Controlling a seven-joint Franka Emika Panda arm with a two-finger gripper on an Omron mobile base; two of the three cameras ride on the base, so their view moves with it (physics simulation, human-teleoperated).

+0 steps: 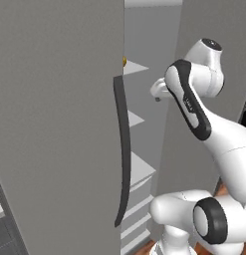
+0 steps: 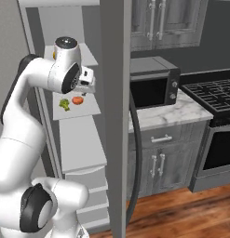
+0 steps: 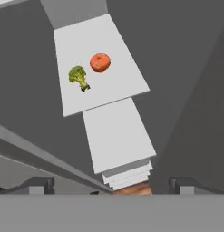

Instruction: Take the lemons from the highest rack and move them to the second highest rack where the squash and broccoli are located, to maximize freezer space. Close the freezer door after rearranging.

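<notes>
One lemon [image 1: 124, 61] peeps out as a small yellow spot on the highest rack [image 2: 87, 56], just past the door's edge. On the second highest rack [image 3: 118, 86] lie the orange squash [image 3: 100, 62] and the green broccoli [image 3: 78, 77], side by side; they also show as squash [image 2: 77, 100] and broccoli [image 2: 64, 104] under the hand. My gripper [image 3: 112, 186] hangs in front of the freezer, pointing down, open with nothing between its fingers. From the sides the gripper [image 2: 84, 94] [image 1: 157, 98] sits between the two racks' heights.
The open freezer door [image 1: 60, 129] with its dark curved handle [image 1: 123, 149] stands close on the left of the arm. Lower shelves and drawers [image 3: 127, 174] lie below. A microwave [image 2: 153, 81], marble counter [image 2: 177, 114] and stove [image 2: 214, 93] are to the right.
</notes>
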